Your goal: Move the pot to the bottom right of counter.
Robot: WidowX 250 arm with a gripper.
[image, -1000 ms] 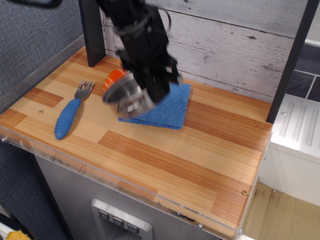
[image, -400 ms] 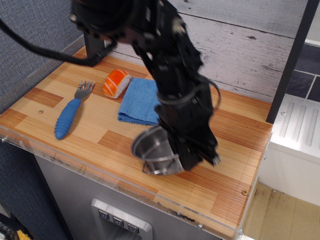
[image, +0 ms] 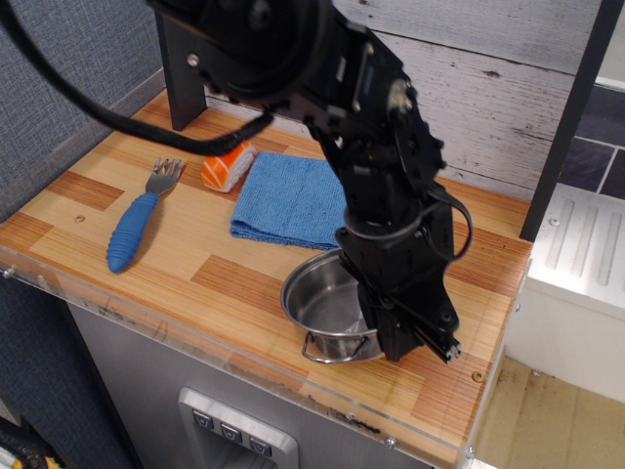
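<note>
The shiny steel pot [image: 322, 298] is upright at the front right of the striped wood counter [image: 146, 283], its wire loop handle [image: 337, 349] towards the front edge. I cannot tell whether it rests on the wood or hangs just above it. My black gripper [image: 388, 330] comes down from above and is shut on the pot's right rim. The arm hides the pot's right side and the fingertips.
A folded blue cloth [image: 293, 200] lies just behind the pot. An orange and white salmon sushi piece [image: 225, 168] and a blue-handled fork [image: 137, 220] lie to the left. A black post [image: 181, 73] stands at the back left. A clear edge strip [image: 244, 366] runs along the front.
My gripper has carried the pot from above the blue cloth forward and right, then lowered it. The pot was tilted in the earlier frames and now stands level near the front right.
</note>
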